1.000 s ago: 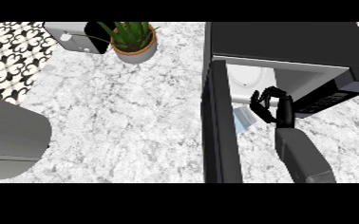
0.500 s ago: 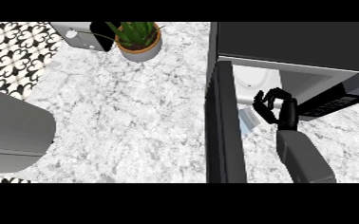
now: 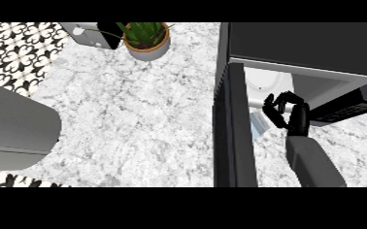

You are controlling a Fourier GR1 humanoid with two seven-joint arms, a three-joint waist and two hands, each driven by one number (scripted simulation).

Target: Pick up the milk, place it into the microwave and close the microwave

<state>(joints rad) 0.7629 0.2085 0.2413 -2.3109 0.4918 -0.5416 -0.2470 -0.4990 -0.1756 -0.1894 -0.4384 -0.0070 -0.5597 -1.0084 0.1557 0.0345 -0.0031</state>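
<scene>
The microwave (image 3: 301, 43) stands at the right with its door (image 3: 234, 126) swung open and seen edge-on. Inside, the white turntable (image 3: 267, 81) shows. My right hand (image 3: 288, 114) is at the microwave's mouth, its fingers curled with nothing visible between them. The milk (image 3: 257, 125), a pale blue-white carton, sits just left of and below the hand, partly hidden by the door. I cannot tell whether it touches the hand. My left hand is out of sight.
A potted plant (image 3: 146, 40) and a small grey-and-black appliance (image 3: 91, 34) stand at the back of the marble counter (image 3: 136, 121). A large grey rounded shape (image 3: 22, 131) fills the left edge. A patterned tile area (image 3: 25, 53) lies at the far left.
The whole view has slid a little to the right. My right hand stays curled at the microwave's mouth and sits slightly lower in view. The door is still open.
</scene>
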